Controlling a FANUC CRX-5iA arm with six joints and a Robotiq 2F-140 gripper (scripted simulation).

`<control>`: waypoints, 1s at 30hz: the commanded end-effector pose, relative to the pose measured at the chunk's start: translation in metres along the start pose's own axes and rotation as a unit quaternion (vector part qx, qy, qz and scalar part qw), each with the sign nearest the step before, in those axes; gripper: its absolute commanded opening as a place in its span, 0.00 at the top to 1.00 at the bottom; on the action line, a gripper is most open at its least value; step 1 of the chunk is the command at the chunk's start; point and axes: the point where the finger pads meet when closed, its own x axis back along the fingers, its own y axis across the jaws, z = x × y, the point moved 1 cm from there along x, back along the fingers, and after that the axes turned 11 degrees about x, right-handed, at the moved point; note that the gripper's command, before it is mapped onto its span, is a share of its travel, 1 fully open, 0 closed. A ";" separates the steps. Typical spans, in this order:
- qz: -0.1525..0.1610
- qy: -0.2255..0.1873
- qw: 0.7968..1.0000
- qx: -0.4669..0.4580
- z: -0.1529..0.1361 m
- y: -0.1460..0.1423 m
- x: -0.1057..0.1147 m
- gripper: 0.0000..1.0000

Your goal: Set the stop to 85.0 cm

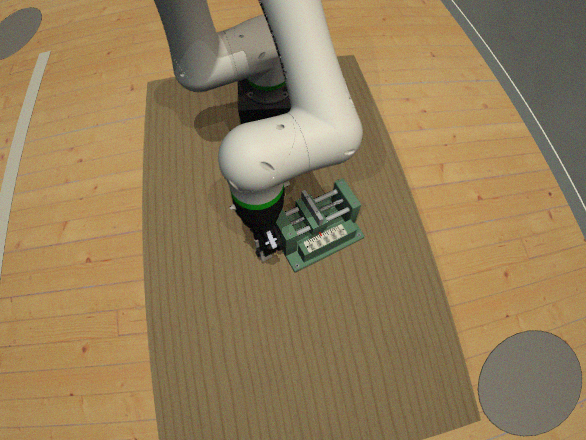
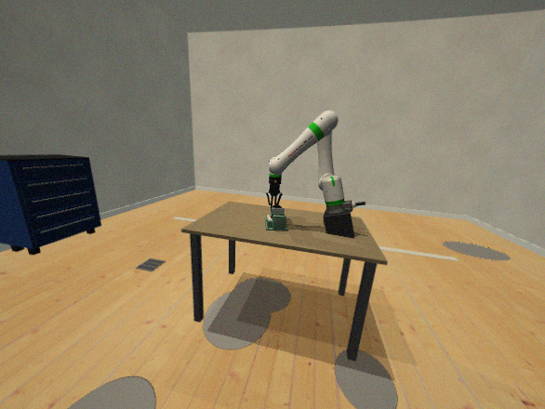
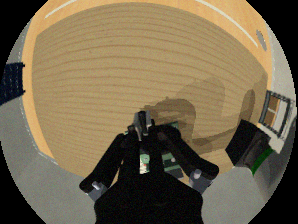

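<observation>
Fingers above brown tabletop (image 3: 125, 65)

Two dull grey walls, one darker at the left and one lighter behind (image 2: 372, 102), meet in a corner above a floor of light wooden boards (image 1: 75, 320) (image 2: 149, 325). On this floor there are pale stripes and round grey patches, and a dark blue drawer cabinet (image 2: 58, 200) (image 3: 12, 82) stands near the left wall. The brown table (image 1: 280, 350) (image 2: 223, 220) (image 3: 125, 65) has dark legs, and the light makes its shadow on the boards below.
</observation>
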 end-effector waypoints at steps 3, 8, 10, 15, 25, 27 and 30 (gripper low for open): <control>0.000 0.000 1.000 0.000 -0.002 0.008 -0.006 0.96; 0.000 0.000 1.000 0.000 -0.004 0.019 -0.010 0.96; 0.000 0.000 1.000 0.000 -0.005 0.024 -0.010 0.96; 0.000 0.000 1.000 0.000 -0.006 0.031 -0.009 0.96; 0.000 0.000 1.000 0.000 -0.008 0.043 -0.002 0.96; 0.000 0.000 1.000 0.000 -0.009 0.045 0.000 0.96; 0.000 0.000 1.000 0.000 -0.009 0.048 0.002 0.96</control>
